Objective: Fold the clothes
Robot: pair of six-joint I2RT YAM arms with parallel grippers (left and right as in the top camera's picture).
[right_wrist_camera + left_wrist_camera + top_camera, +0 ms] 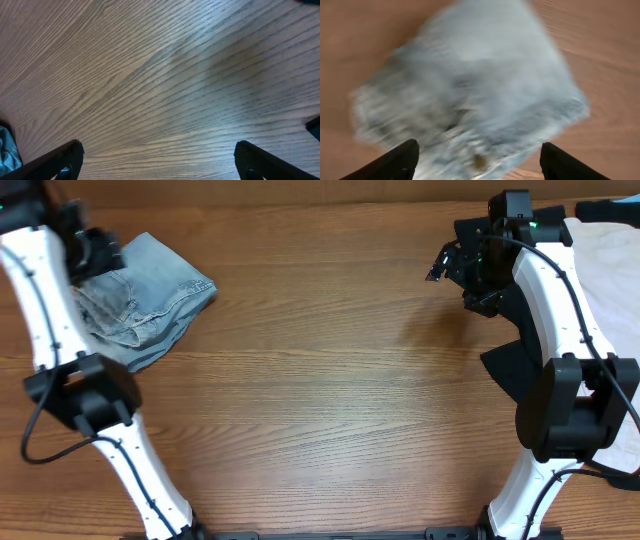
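**Denim shorts (150, 300) bunched at worktop (330, 380) corner**

A cream-white garment (610, 270) covers the worktop's far-right corner, the pale shorts its far-left. Left fingers (395, 162) hang spread wide, released, over the blurred denim; right fingers (60, 160) gape empty above the worktop's bare right side

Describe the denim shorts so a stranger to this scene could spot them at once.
On the wooden table, look to the far left corner, beside the left arm. The denim shorts lie bundled there, pale faded blue with stitched seams, unlike the cream-white cloth at the right edge.
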